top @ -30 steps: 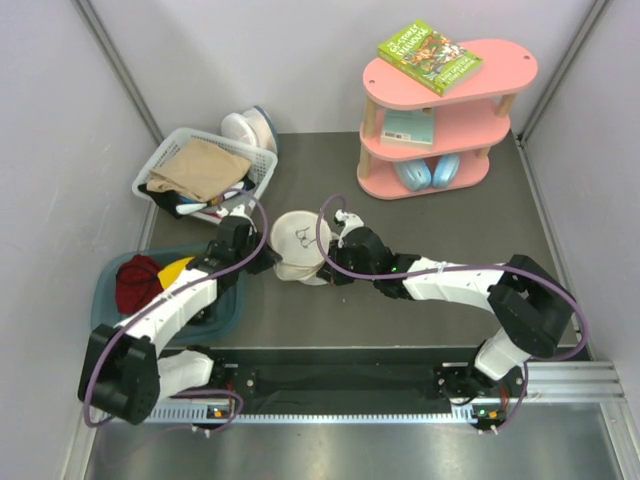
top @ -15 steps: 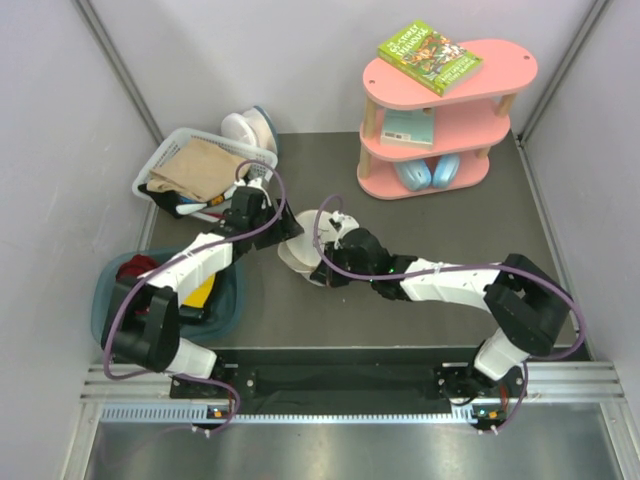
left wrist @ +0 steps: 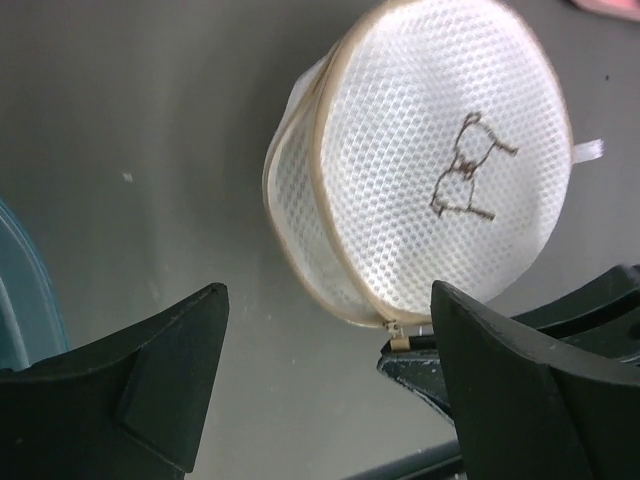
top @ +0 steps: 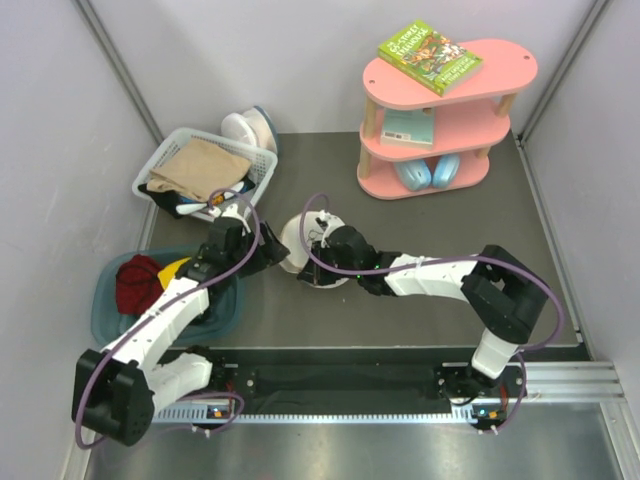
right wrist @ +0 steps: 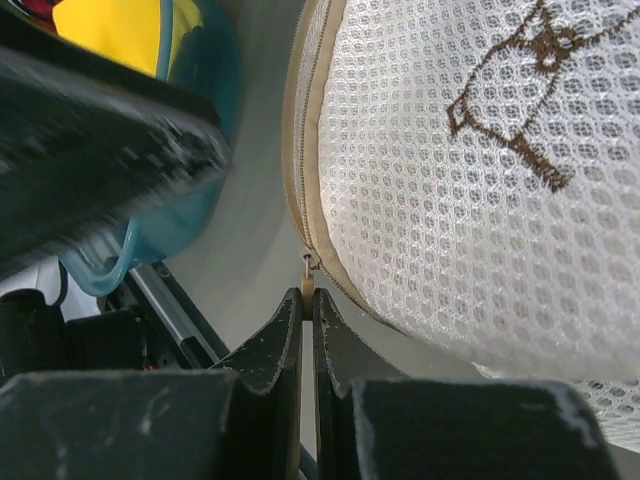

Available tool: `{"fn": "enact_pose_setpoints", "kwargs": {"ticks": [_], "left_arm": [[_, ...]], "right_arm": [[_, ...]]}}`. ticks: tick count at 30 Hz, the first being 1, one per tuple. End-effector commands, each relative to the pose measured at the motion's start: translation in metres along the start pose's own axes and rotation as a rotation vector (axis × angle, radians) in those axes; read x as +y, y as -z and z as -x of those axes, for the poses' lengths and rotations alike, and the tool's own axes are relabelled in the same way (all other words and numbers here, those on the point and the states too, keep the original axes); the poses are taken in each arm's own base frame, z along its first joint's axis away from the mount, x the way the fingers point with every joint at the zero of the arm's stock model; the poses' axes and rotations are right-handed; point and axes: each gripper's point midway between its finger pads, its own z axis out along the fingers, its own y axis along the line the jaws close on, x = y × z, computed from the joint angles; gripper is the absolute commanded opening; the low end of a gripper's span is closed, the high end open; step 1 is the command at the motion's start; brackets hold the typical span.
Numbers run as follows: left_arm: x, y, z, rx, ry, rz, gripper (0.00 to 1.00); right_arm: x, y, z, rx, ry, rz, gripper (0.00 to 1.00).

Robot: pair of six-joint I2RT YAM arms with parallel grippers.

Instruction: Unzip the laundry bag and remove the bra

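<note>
Top external view: the left arm is seen reaching forward from its base at the near left, passing over a teal tub (top: 230,308) with the wrist turned toward the middle of the grey table (top: 420,225). The left gripper (top: 268,252) is held just beside the laundry bag (top: 295,238), and its fingers (left wrist: 150,380) are spread wide apart with nothing gripped between them. The right arm is folded at the elbow on the near right, and its forearm is laid low across the table toward the left, so that the right gripper (right wrist: 307,305) is brought up against the bag's near edge. Its fingers are pressed together and clamped on the small tan zipper pull (right wrist: 309,268), as shown by the right wrist camera.

The bag is placed near the centre of the table, between the two grippers, and is tipped up on its edge so that one round face is turned toward the left wrist camera. It is shown as a round cream-white pouch of honeycomb mesh, bound by a tan zipper rim (left wrist: 300,190), with a small brown stitched mark (left wrist: 465,180) on the face. The pull is seen at the lowest part of the rim. How far the zipper is drawn open cannot be told.
</note>
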Motion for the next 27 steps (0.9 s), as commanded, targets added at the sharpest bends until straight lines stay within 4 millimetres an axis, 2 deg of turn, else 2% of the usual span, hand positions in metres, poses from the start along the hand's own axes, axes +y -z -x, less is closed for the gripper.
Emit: {"fn": "enact_pose_setpoints", "kwargs": {"ticks": [1, 11, 15, 16, 18, 19, 22, 27], "left_arm": [[0.001, -0.006, -0.023, 0.052, 0.085, -0.049, 0.86], [-0.008, -0.025, -0.017, 0.046, 0.104, -0.086, 0.81], [-0.006, -0.033, -0.02, 0.063, 0.097, -0.08, 0.61], [-0.005, -0.035, -0.021, 0.068, 0.098, -0.074, 0.48], [-0.005, -0.036, -0.021, 0.068, 0.097, -0.074, 0.33], [-0.004, -0.037, -0.021, 0.067, 0.098, -0.073, 0.19], [-0.004, -0.037, -0.019, 0.058, 0.101, -0.07, 0.01], [-0.003, -0.037, -0.016, 0.054, 0.089, -0.06, 0.0]], "right_arm": [[0.033, -0.006, 0.012, -0.034, 0.013, 0.093, 0.0], [0.038, -0.005, 0.009, -0.027, 0.02, 0.101, 0.0], [0.039, -0.005, 0.008, -0.026, 0.021, 0.102, 0.0], [0.039, -0.005, 0.008, -0.026, 0.021, 0.102, 0.0], [0.038, -0.004, 0.007, -0.024, 0.023, 0.1, 0.0], [0.038, -0.004, 0.007, -0.025, 0.023, 0.099, 0.0], [0.037, -0.004, 0.006, -0.023, 0.022, 0.096, 0.0], [0.037, -0.005, 0.005, -0.019, 0.023, 0.096, 0.0]]}}
